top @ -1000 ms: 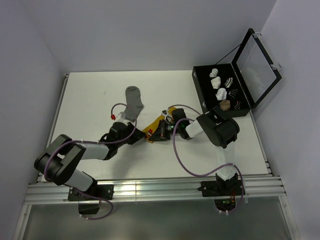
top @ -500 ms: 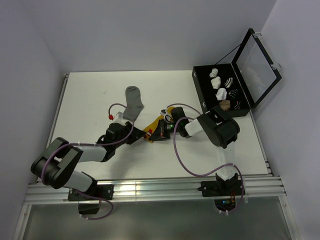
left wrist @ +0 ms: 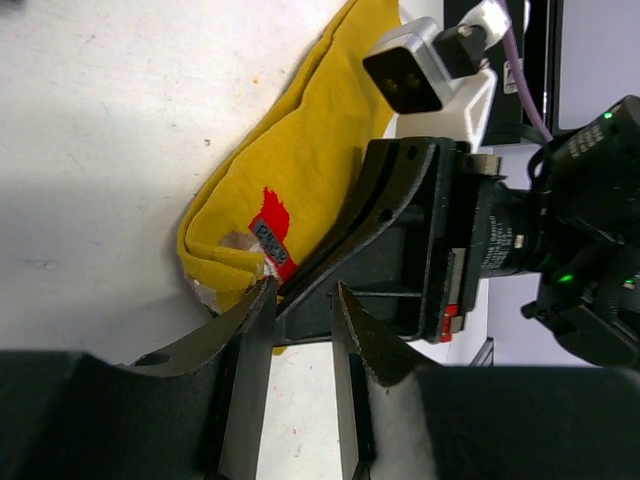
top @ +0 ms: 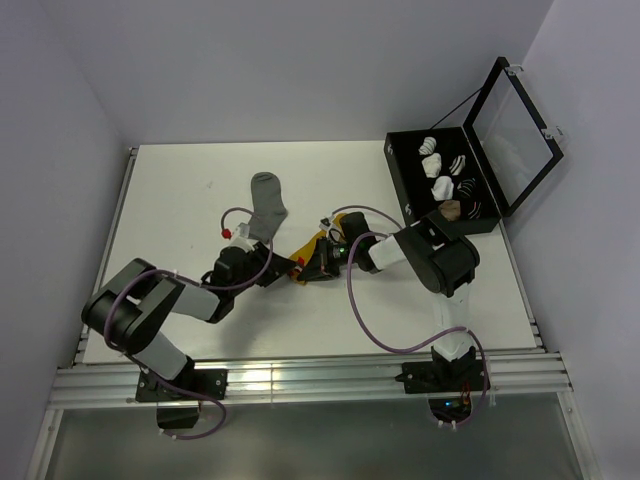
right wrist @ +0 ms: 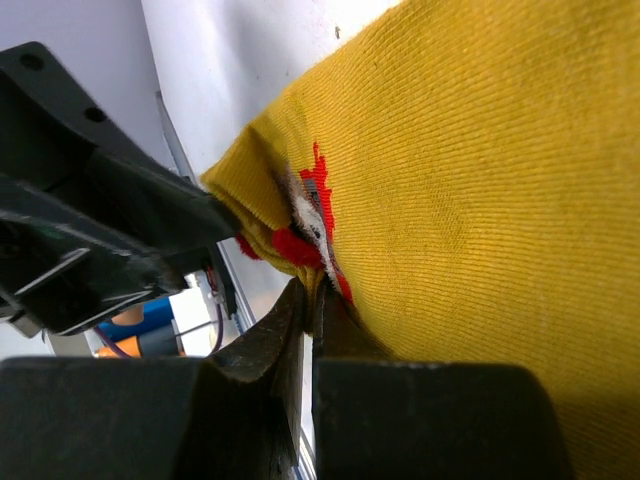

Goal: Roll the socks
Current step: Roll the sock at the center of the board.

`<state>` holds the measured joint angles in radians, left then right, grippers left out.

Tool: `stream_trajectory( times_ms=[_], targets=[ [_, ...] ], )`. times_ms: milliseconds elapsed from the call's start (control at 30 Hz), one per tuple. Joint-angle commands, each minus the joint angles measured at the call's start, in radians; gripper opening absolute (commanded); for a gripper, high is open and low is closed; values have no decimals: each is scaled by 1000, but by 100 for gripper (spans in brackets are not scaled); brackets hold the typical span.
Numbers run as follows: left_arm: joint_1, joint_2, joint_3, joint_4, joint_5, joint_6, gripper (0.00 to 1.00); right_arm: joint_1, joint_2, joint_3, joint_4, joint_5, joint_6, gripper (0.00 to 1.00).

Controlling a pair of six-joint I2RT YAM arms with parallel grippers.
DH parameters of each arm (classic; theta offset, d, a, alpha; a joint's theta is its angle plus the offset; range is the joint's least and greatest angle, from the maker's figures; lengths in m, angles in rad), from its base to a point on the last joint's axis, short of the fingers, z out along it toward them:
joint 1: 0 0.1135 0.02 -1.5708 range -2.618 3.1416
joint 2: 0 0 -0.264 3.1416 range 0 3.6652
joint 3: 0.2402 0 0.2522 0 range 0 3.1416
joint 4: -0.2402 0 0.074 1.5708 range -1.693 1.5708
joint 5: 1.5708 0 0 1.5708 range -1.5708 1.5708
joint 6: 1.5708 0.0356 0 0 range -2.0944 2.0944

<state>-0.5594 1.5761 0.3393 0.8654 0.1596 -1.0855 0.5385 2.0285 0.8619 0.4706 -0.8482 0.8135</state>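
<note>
Yellow sock (left wrist: 300, 160): we are finding it lying unrolled near the middle of the table (top: 180, 190), with its red mark (left wrist: 270, 232) at the corner pointing toward 7 o'clock in the overhead view.
Grey sock (top: 267, 205): it is lying flat at 11 o'clock from the yellow sock, apart from it, with neither arm touching it.
Right end effector (right wrist: 308, 310): it is reaching in from 3 o'clock with its jaws closed tight, and it seems to be pinching the sock's edge right at the red mark.
Left end effector (left wrist: 295, 330): it is coming in from 8 o'clock with its jaws a narrow gap apart. The folded corner is touching 1 fingertip, and we are seeing no fabric between the jaws.
Stage: we are judging the roll as barely begun, with only the corner turned up.
Risk, crowding: both tools are working the same corner, so the left jaws could close on the other arm's finger instead of cloth.
Risk, slip: the pinch is taking only a thin edge, so a pull could free it and flatten the fold.
Risk, pairing: the 2 socks are lying apart, so a roll started here would be taking in only 1.
</note>
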Motion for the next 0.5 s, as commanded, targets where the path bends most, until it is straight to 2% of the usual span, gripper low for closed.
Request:
stream_trajectory(
  times_ms=[0,267,467],
  targets=[
    [4,56,-22,165,15,-17,34,-8,16,17,-76,75,-47,0],
    [10,182,-29,334,8,-50,31,-8,16,32,-115,75,-69,0],
    [15,229,-11,298,-18,-60,26,-6,-5,26,-135,104,-111,2]
  ],
)
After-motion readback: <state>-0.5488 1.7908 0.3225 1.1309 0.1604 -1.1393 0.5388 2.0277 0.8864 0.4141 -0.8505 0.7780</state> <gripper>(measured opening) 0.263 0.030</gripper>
